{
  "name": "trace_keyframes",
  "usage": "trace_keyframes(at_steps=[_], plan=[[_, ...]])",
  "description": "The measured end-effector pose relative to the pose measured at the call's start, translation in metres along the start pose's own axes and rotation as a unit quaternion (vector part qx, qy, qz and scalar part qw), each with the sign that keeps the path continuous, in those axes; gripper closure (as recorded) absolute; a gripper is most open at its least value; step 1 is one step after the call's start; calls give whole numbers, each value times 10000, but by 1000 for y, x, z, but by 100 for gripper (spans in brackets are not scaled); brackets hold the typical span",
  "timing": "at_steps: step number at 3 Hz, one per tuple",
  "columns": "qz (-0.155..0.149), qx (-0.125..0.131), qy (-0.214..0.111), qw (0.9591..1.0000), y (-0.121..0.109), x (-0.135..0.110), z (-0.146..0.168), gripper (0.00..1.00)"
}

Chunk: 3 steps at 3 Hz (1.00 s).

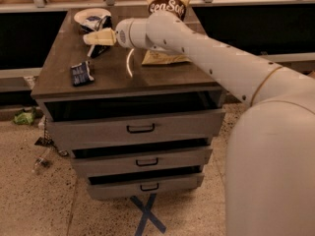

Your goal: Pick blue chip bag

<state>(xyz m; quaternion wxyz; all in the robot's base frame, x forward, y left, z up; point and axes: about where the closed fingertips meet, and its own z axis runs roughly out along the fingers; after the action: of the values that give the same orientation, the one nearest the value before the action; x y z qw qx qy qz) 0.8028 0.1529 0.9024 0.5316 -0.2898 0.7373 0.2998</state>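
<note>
The gripper (96, 37) hangs low over the back left part of the cabinet top (118, 77), pointing left at the end of the long pale arm (216, 63); whether the claw is spread or closed cannot be told. The blue chip bag (96, 22) lies crumpled on a white plate (81, 14) at the back left corner, just behind the gripper. A small dark packet (81, 73) lies nearer the front left edge. A brown bag (167, 6) stands at the back, partly hidden by the arm.
</note>
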Motion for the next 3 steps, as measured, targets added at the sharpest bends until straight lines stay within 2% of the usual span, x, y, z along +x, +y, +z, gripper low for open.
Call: trace_keyframes(at_steps=[2,3], plan=[[314,33,-43,9995,-17,-4,51,0],[379,-34,-29,9993,-17,-1,69,14]])
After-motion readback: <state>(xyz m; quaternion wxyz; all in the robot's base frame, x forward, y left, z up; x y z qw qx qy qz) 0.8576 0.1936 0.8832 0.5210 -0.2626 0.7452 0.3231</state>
